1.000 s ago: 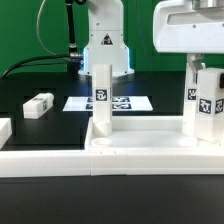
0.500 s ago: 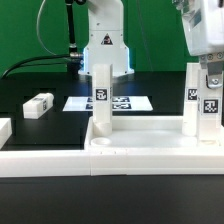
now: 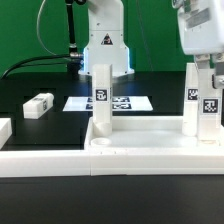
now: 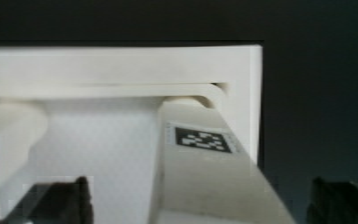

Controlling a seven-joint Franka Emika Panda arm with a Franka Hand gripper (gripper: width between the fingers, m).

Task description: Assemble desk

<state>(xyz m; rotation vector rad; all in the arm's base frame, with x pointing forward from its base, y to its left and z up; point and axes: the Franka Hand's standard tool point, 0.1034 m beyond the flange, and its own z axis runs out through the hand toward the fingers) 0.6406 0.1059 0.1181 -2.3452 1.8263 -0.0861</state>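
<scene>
The white desk top [image 3: 140, 150] lies tray-side up at the front, and it also shows in the wrist view [image 4: 123, 65]. Three tagged legs stand upright in it: one on the exterior view's left [image 3: 101, 100], one at the back right [image 3: 191, 100] and one at the front right [image 3: 208, 112]. My gripper [image 3: 206, 68] hangs over the top of the front right leg. In the wrist view my gripper [image 4: 197, 205] straddles this leg [image 4: 208, 140], with a gap between the leg and each dark fingertip [image 4: 60, 200]. It is open.
A loose white leg [image 3: 38, 105] lies on the black table at the exterior view's left. The marker board [image 3: 125, 103] lies behind the desk top. Long white rails [image 3: 40, 162] run along the front. The robot base [image 3: 101, 48] stands at the back.
My gripper has turned above the front right leg, and that leg now shows a different face. My gripper has also opened.
</scene>
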